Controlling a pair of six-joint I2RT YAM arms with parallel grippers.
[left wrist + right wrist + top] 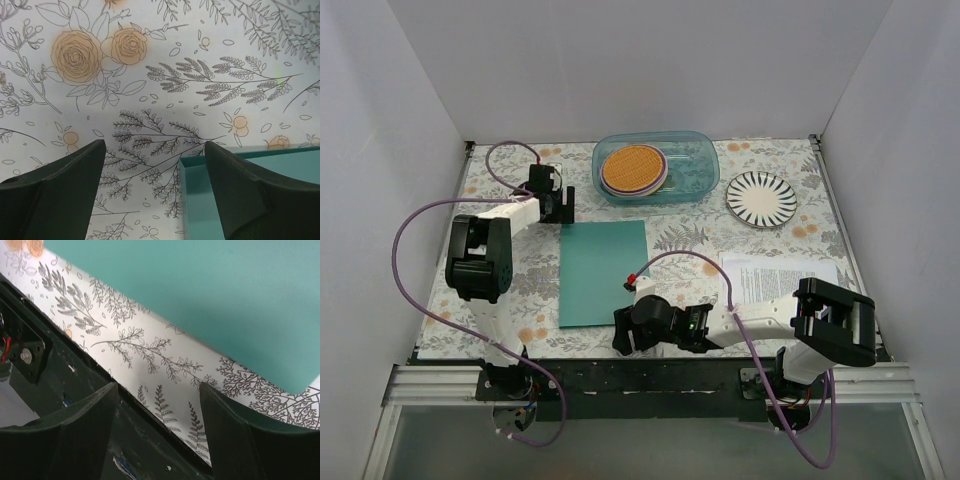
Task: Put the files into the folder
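The teal folder (603,272) lies shut and flat in the middle of the flowered table. To its right, partly under my right arm, lie the files (782,270), white sheets with black text. My left gripper (564,206) hovers open at the folder's far left corner. In the left wrist view the folder (250,200) shows bottom right, and the left gripper (155,145) has its right finger above that corner. My right gripper (622,336) stands open at the table's near edge, just off the folder's near right corner. In the right wrist view the folder (210,295) lies beyond the empty right gripper (159,387).
A clear blue-tinted container (695,160) holding an orange woven disc (633,168) stands at the back centre. A striped plate (761,198) sits at the back right. White walls close in three sides. A dark rail (620,375) runs along the near edge.
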